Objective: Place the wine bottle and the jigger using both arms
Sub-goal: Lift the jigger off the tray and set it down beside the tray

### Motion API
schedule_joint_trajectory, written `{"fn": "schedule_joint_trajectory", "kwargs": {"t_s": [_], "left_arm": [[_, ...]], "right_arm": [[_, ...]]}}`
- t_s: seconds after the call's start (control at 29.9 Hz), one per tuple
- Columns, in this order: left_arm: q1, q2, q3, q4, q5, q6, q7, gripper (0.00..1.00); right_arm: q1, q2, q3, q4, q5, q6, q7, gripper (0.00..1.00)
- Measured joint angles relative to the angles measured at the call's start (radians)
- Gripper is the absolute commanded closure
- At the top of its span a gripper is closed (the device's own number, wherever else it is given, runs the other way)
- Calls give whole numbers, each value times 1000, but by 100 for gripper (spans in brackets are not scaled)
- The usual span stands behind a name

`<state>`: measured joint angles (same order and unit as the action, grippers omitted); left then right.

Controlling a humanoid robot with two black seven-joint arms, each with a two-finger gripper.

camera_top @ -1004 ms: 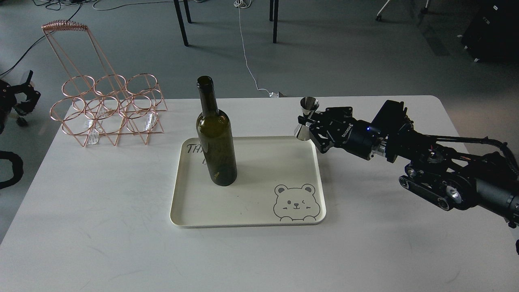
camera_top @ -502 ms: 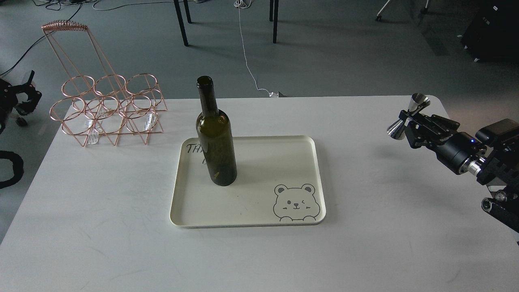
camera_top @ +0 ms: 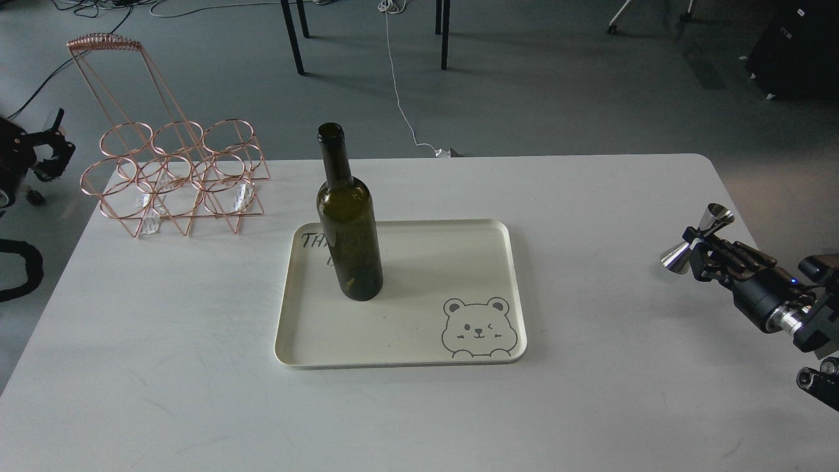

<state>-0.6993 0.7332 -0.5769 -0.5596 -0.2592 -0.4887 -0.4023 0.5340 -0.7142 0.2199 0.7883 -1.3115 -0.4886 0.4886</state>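
On cream tray [camera_top: 419, 341], upright wine bottle [camera_top: 349, 229], nothing else

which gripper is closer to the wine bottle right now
Left, judging by the view. The left gripper sits off the table's left edge; the right gripper holds the jigger far right of the wine bottle.

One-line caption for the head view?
Right gripper holds small steel hourglass jigger tilted; tall olive-green glass bottle upright on cream tray.

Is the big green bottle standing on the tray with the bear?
Touching. In the head view the wine bottle stands upright with its base resting on the tray, near the tray's left side.
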Motion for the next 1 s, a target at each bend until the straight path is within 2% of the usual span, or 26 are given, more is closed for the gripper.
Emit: {"fn": "schedule_joint_trajectory", "kwargs": {"t_s": [0.37,0.5,0.84,0.87,1.0], "left_arm": [[-3,16,2,0,0,0,-5,2],[-2,17,2,0,0,0,-7,2],[-2,17,0,0,0,0,-7,2],[-2,17,0,0,0,0,-6,1],[-2,16,0,0,0,0,-6,2]], "right_arm": [[-5,43,-6,-37,3,0,0,86],[-5,45,-11,-39,2,0,0,76],[-3,45,-46,-37,1,0,0,72],[-3,45,-46,-36,1,0,0,68],[-3,45,-47,-31,2,0,0,40]]}}
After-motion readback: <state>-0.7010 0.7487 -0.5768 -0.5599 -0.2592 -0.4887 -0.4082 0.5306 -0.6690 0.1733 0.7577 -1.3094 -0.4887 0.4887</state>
